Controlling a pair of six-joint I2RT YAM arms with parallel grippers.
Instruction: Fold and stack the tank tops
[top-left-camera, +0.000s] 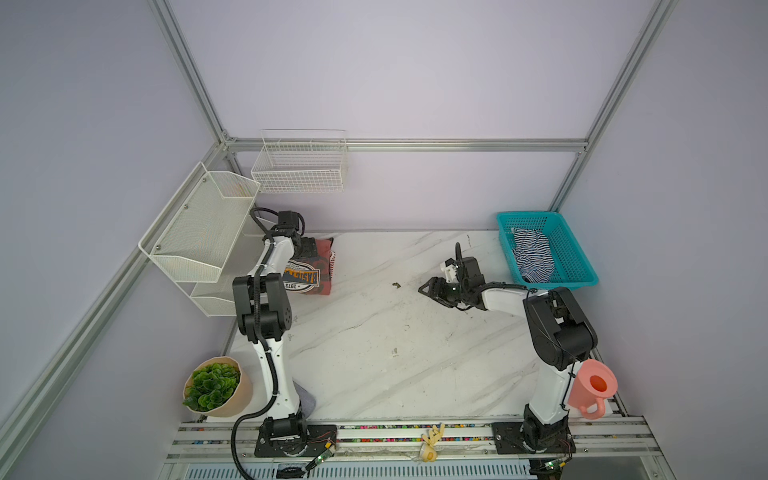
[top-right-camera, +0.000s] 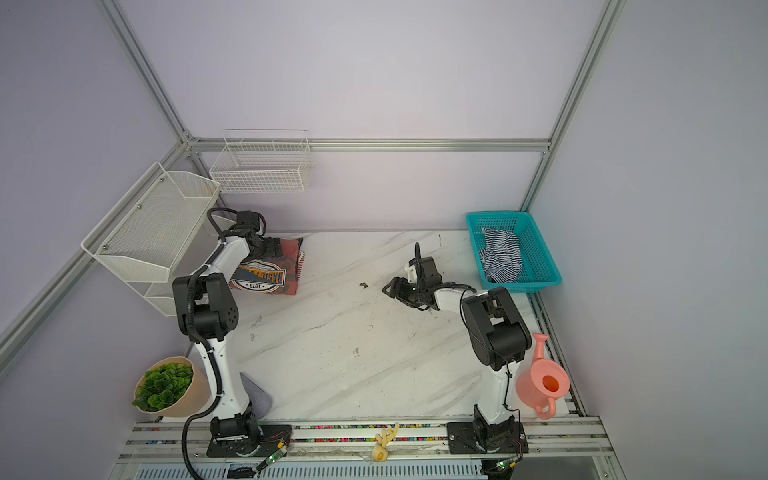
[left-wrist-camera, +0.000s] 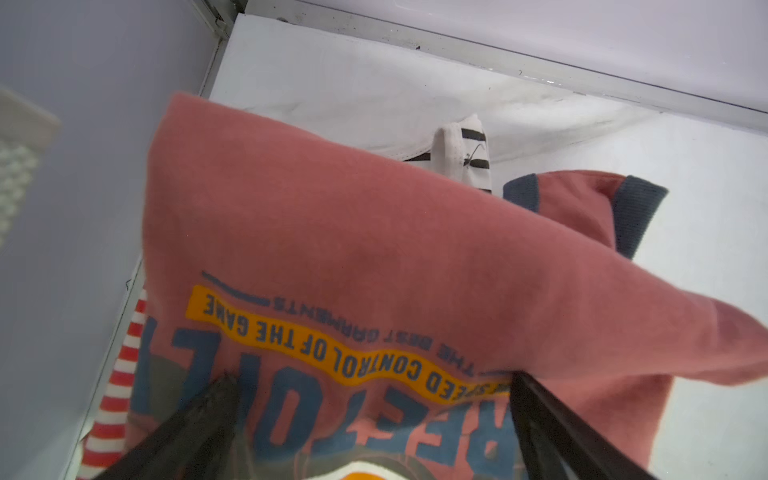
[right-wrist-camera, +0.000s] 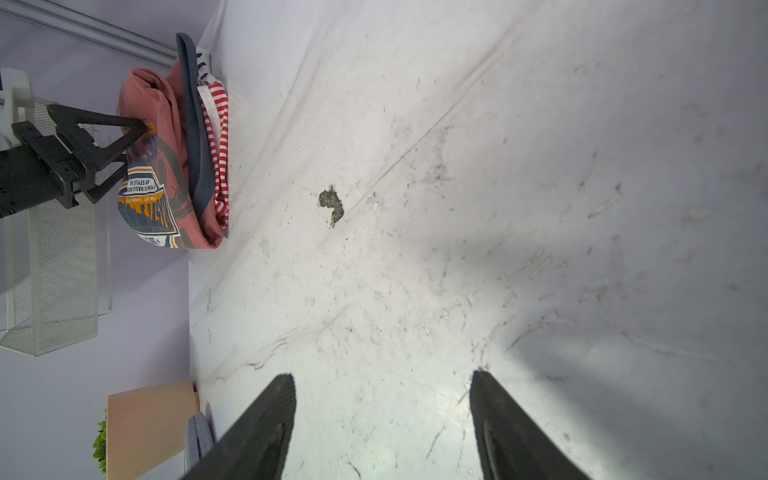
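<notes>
In a top view I saw the salmon tank top (top-left-camera: 318, 272) folded at the tabletop's (top-left-camera: 395, 332) far left and the navy-striped tank top (top-left-camera: 532, 255) heaped in the teal basket (top-left-camera: 577, 257) far right. My left wrist view showed the left end effector (left-wrist-camera: 372, 384) spread wide over its print, gripping nothing, the red-striped tank top (left-wrist-camera: 120, 374) underneath. My right wrist view showed the right end effector (right-wrist-camera: 382, 378) partly open, empty, above the tabletop.
</notes>
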